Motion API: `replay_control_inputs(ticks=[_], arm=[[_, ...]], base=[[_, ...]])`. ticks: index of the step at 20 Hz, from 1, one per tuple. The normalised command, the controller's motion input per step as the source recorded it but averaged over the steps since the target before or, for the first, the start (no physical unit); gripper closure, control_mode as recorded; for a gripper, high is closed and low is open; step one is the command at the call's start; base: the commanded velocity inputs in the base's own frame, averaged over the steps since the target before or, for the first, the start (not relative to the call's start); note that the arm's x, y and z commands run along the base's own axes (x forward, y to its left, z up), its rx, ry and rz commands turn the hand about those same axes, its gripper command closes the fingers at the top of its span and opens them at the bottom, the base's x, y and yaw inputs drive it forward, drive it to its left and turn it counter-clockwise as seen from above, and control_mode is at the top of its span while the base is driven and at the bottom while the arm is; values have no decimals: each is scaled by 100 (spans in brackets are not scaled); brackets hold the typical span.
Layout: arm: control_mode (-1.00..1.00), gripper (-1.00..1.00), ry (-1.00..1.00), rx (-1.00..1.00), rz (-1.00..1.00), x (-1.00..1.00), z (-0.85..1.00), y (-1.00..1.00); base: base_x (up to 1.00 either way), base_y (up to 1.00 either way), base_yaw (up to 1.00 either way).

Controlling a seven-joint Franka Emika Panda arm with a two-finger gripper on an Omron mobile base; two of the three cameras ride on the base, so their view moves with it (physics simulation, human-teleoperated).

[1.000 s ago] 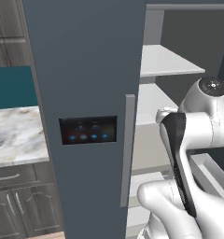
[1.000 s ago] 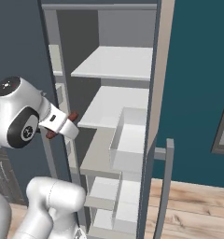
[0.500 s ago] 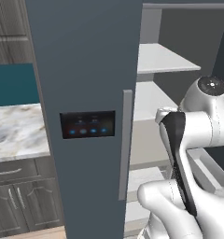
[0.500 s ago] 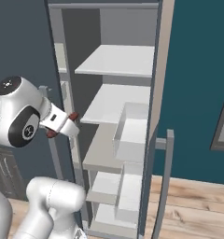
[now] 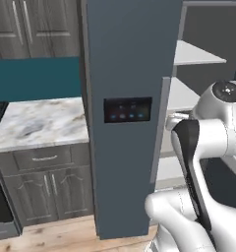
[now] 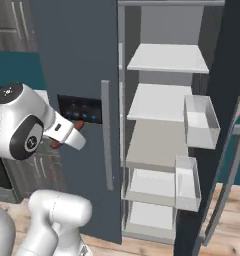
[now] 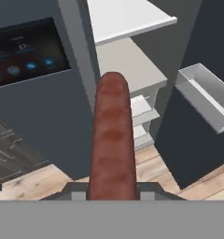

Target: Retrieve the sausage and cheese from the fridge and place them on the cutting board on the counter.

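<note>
Hand view, centre: the sausage (image 7: 113,140), a red-brown rod, rises from the bottom edge, clamped between the two fingertips (image 7: 78,193) of the gripper (image 7: 113,192), whose jaws are clenched on its lower end. In the right base view the gripper (image 6: 67,136) sits at left of centre, with the sausage's two ends showing red above and below it, in front of the fridge (image 6: 77,60).

Right base view: the fridge's left door is closed, carrying a grey vertical handle (image 6: 106,135) and a black panel (image 6: 79,109) with blue lights, which lies just behind the gripper. The right door (image 6: 219,115) stands open at the right of the frame, bearing two clear door bins (image 6: 200,122). Between the doors, white shelves (image 6: 167,59) stack from upper centre to bottom.

Left base view: the closed door fills the centre; the counter (image 5: 39,120), veined marble over dark grey cabinets (image 5: 46,184), lies at middle left, beside the fridge. The white arm (image 5: 213,147) occupies the lower right, hiding part of the shelves.
</note>
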Motion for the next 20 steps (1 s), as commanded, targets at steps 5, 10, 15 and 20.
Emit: replay_control_inputs(ticks=[5, 10, 15, 20], arm=[[100, 100, 0, 0, 0, 0, 0, 0], [100, 100, 0, 0, 0, 0, 0, 0], [100, 100, 0, 0, 0, 0, 0, 0], [100, 100, 0, 0, 0, 0, 0, 0]], base=[[-16, 72, 36], [-13, 63, 44], [0, 67, 36], [28, 72, 11]])
